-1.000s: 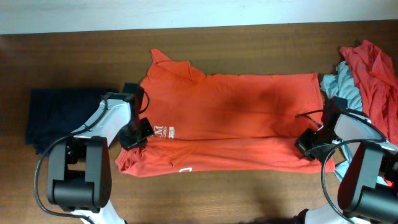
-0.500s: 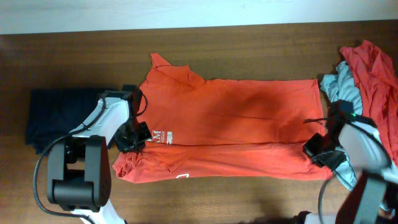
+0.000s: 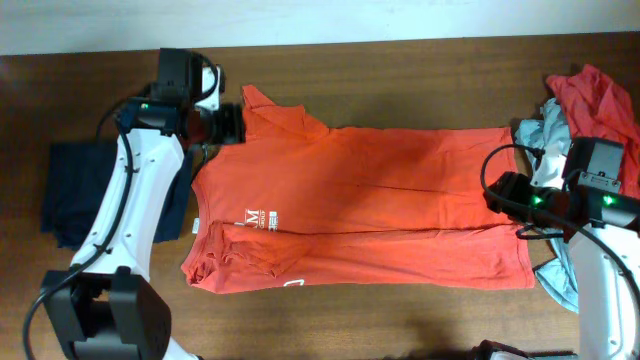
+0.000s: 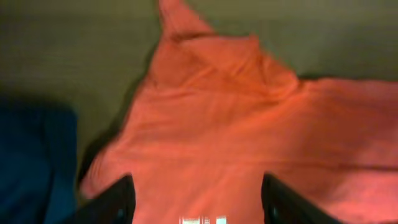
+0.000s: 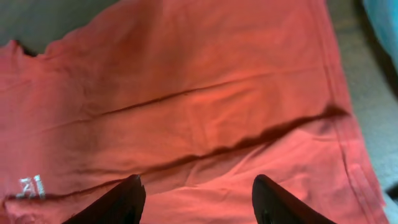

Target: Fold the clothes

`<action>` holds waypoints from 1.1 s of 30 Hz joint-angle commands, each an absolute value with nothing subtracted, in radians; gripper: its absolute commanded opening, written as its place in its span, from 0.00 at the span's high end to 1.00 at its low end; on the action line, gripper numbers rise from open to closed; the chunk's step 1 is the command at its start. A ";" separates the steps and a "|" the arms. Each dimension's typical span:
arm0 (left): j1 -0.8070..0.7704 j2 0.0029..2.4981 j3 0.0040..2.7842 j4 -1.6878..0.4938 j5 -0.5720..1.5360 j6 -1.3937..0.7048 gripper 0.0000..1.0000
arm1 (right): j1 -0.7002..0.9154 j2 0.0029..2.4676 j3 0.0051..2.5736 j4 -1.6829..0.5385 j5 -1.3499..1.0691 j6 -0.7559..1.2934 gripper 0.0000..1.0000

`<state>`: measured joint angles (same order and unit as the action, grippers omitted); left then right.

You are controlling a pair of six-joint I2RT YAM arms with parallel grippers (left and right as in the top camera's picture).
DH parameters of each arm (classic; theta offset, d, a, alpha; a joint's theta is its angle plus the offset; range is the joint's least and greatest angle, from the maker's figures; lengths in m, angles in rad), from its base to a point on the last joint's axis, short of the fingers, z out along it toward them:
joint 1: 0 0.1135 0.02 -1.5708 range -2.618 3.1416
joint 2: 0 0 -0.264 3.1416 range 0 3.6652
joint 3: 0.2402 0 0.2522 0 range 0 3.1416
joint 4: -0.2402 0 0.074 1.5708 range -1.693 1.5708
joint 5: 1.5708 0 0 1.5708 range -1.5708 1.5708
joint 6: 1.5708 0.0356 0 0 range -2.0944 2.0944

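Cotton T-shirt (image 3: 370, 200), orange-red with small white print, lies spread across the wooden table (image 3: 400, 70), one long crease along its near side. Left gripper (image 3: 230, 125) and right gripper (image 3: 497, 195) hover spread wide, holding nothing.

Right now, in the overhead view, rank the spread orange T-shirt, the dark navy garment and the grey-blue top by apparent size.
1. spread orange T-shirt
2. dark navy garment
3. grey-blue top, though partly covered, so its rank is unsure
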<state>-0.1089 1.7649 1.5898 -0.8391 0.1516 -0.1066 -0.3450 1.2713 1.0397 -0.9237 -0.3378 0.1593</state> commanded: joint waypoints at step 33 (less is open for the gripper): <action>-0.164 2.236 1.626 -0.262 0.168 0.442 0.37 | -0.347 1.315 1.051 -0.981 -0.407 0.120 0.43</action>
